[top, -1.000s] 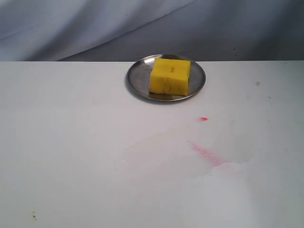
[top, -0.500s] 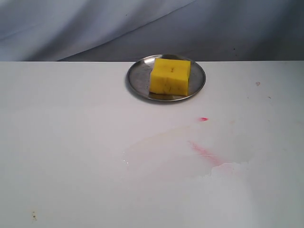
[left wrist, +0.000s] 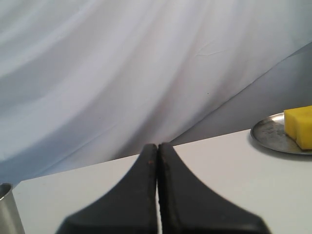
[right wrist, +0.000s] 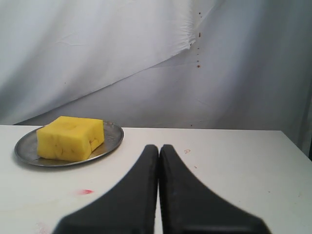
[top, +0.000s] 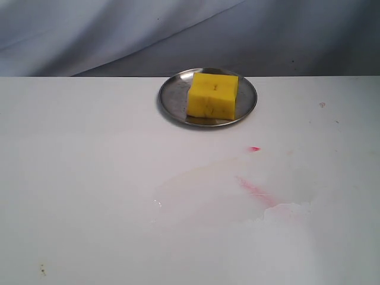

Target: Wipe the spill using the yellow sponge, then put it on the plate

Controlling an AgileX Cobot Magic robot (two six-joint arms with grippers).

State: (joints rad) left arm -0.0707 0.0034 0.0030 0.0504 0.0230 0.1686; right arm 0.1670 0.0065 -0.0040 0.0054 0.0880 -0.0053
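Note:
The yellow sponge (top: 212, 95) lies on the silver plate (top: 169, 98) at the back middle of the white table. No tan-amber spill shows; only a faint wet sheen (top: 178, 193) spreads in front of the plate. Neither gripper appears in the exterior view. My left gripper (left wrist: 157, 146) is shut with nothing in it, well above the table and well away from the plate (left wrist: 270, 134) and sponge (left wrist: 299, 126). My right gripper (right wrist: 159, 147) is also shut and empty, a short way from the plate (right wrist: 109, 134) holding the sponge (right wrist: 69, 137).
A pink-red smear (top: 256, 191) and a red dot (top: 255, 148) mark the table right of centre; the dot (right wrist: 86, 191) also shows in the right wrist view. A metal cylinder (left wrist: 6, 209) stands near the left gripper. Grey cloth hangs behind the table's far edge.

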